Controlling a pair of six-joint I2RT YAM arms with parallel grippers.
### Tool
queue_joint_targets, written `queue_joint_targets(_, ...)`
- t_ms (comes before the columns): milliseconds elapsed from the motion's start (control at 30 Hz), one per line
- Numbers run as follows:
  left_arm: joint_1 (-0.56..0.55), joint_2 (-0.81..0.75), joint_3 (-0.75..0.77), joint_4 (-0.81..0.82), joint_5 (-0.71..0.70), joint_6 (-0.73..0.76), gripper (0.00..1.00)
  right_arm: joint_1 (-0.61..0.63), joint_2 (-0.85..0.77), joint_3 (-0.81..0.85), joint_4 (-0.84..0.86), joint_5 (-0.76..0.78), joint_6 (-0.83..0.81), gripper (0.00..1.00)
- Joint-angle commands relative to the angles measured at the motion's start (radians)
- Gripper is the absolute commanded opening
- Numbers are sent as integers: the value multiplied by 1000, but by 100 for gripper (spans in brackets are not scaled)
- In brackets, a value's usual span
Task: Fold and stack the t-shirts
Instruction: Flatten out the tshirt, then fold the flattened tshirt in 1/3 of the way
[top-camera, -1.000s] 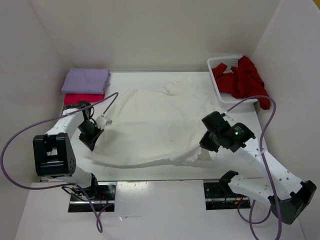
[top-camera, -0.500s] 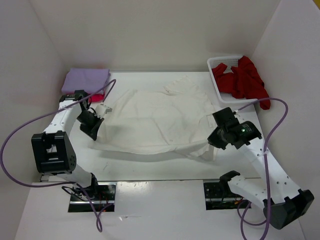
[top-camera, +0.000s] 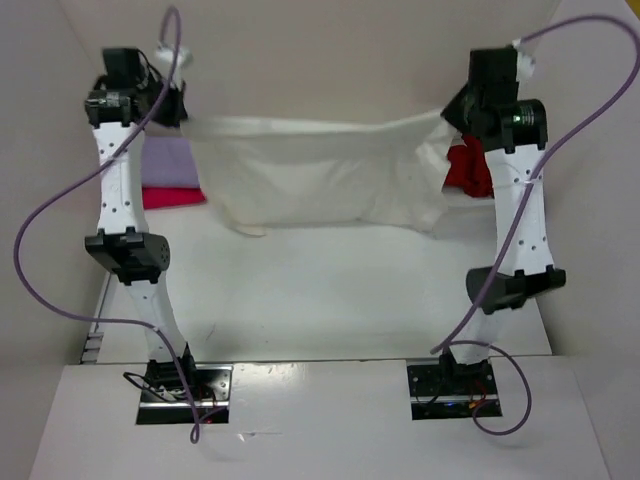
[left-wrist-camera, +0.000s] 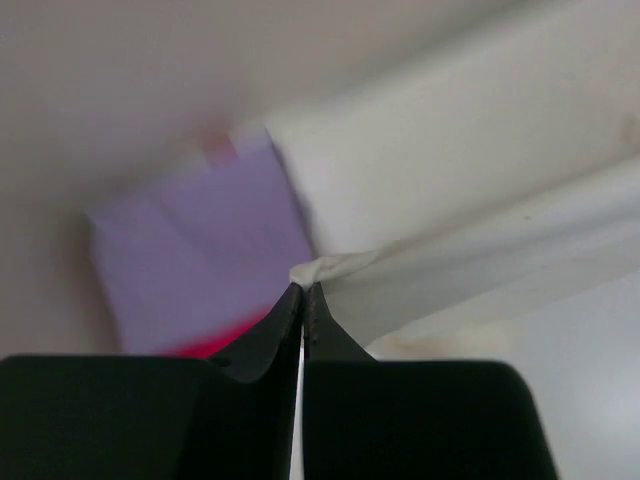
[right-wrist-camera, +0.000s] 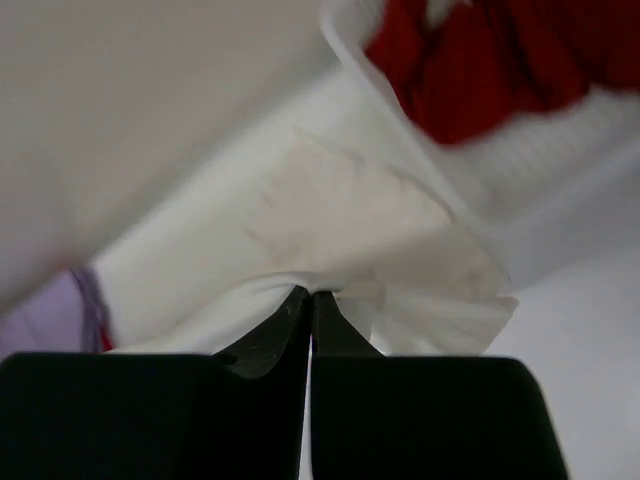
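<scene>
White walls closed round the pale table (top-camera: 330, 290), and over its far half I held the cream white t-shirt (top-camera: 320, 175) strung between both arms, clear of the surface along its top edge so that it hung like a flat curtain. My left gripper (left-wrist-camera: 303, 297) was pinched fully shut on one upper corner, the fabric bunching just past the fingertips. My right gripper (right-wrist-camera: 308, 298) was closed just as tight on the opposite corner, at the right. Both arms stood tall and well apart, and I judged that was why the top edge ran nearly taut from one to the other: held by two corners, the cloth's own weight pulls out creases and gives me a straight line to fold on. The bottom edge hung uneven, and I could not tell whether it brushed the table. At the far left, behind the hanging cloth, the lavender purple t-shirt (left-wrist-camera: 200, 250) lay folded with the magenta-pink t-shirt (top-camera: 170, 196) showing at its near edge, which I took to be the stack this one was bound for. At the far right the dark red t-shirt (right-wrist-camera: 480, 60) sat heaped in the white basket (right-wrist-camera: 345, 45), not yet folded. Lowering would need both arms level, I reckoned, or the cloth could drag over that stack.
</scene>
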Motion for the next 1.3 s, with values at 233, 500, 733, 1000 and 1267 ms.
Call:
queue_joint_targets(233, 16, -103, 314, -21, 182, 11, 0, 125, -88, 239, -65, 222, -93, 0)
queue_joint_targets(500, 16, -366, -454, 66, 127, 173, 0, 134, -495, -641, 199, 47, -3, 0)
queue_joint_targets(733, 16, -553, -1034, 169, -76, 228, 0, 214, -678, -1044, 234, -162, 140, 0)
queue_joint_targets(1000, 16, -565, -1341, 131, -133, 248, 0, 246, -838, -1305, 152, -318, 269, 0)
queue_joint_targets(1267, 16, -587, -1377, 20, -163, 257, 0, 246, -887, -1360, 109, -328, 307, 0)
